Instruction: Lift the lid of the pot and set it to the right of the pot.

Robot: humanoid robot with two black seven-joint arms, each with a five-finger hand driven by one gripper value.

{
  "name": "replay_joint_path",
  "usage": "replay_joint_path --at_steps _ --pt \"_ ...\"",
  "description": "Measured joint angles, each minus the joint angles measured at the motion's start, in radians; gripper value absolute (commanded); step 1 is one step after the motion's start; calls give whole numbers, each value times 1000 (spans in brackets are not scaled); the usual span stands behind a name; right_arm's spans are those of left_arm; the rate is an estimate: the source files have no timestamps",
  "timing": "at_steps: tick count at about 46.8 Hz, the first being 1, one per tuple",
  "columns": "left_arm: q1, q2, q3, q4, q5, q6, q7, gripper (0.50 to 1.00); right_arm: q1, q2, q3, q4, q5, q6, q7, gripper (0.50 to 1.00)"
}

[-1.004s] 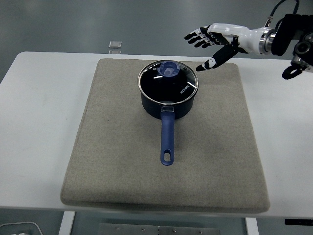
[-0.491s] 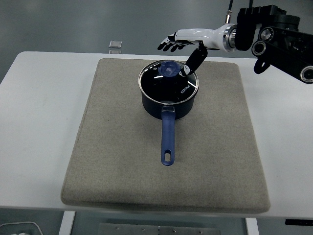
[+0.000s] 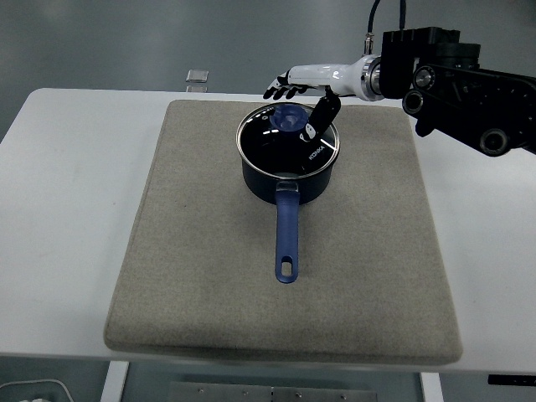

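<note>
The pot is sitting toward the far middle of a grey felt mat that is covering most of the white surface. It is a dark blue saucepan, and its long blue handle is pointing straight back at the near edge. The pot lid is resting flat on the pot's rim: clear glass in a bright metal ring, with white lettering along its right side and a round translucent blue knob in the middle. The right hand is reaching in from the right edge and hovering just above and behind the knob, its fingers spread and gripping nothing, the thumb hanging down just right of the knob. A small clear object is off the white surface, past its far edge, beyond the mat's far left corner.
</note>
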Motion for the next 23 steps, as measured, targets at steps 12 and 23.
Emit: replay_joint_path --at_steps 12,23 --pt "0 0 0 0 0 0 0 1000 -3 22 -27 -24 -8 -22 0 836" --pt "0 0 0 0 0 0 0 1000 -1 29 -33 -27 -9 -27 0 834"
